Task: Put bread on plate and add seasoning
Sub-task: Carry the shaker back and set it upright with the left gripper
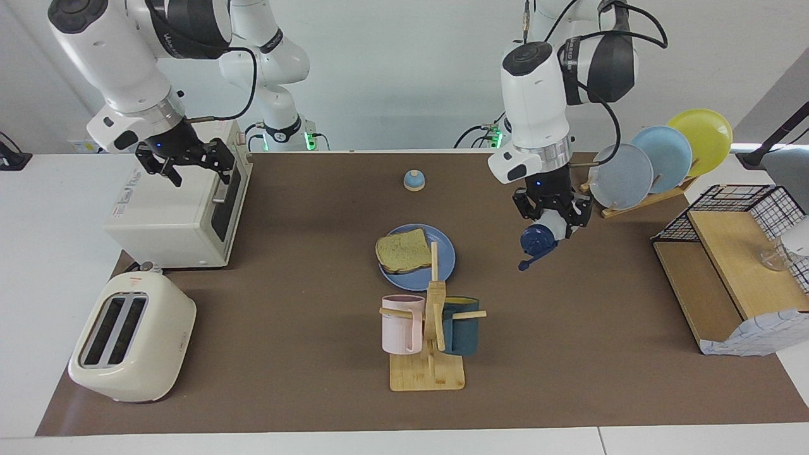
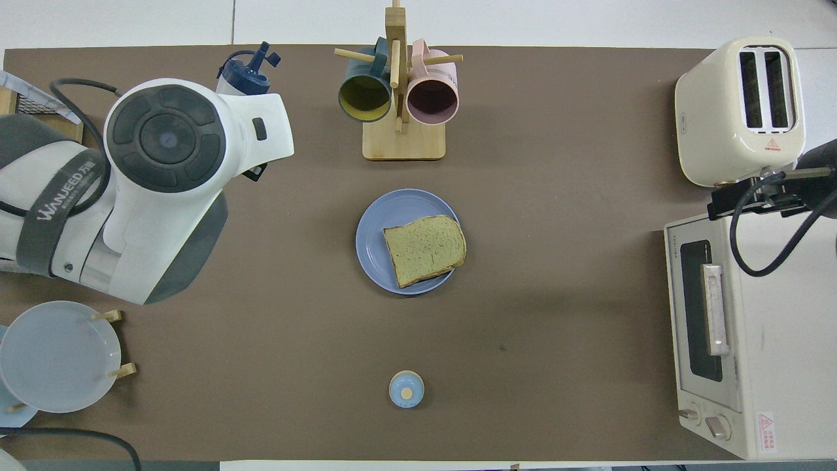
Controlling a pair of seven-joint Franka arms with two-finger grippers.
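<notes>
Brown mat (image 1: pixel 284 354); overhead, left pincer's (image 1: pixel 551 218) grip seemingly hidden.

A smooth, matt plastic finish is being shown by the plate (image 2: pixel 376 252); a porous, rough crumb is being presented by the bread (image 2: pixel 424 248); translucent plastic is being noted on the seasoning (image 1: pixel 545 232); pale, unvarnished-looking wood is being displayed by the mug rack (image 1: pixel 427 371); a glossy cream shell is being exhibited by the toaster (image 1: pixel 131 337); a matt brown mat (image 2: pixel 556 327) is being seen.
</notes>
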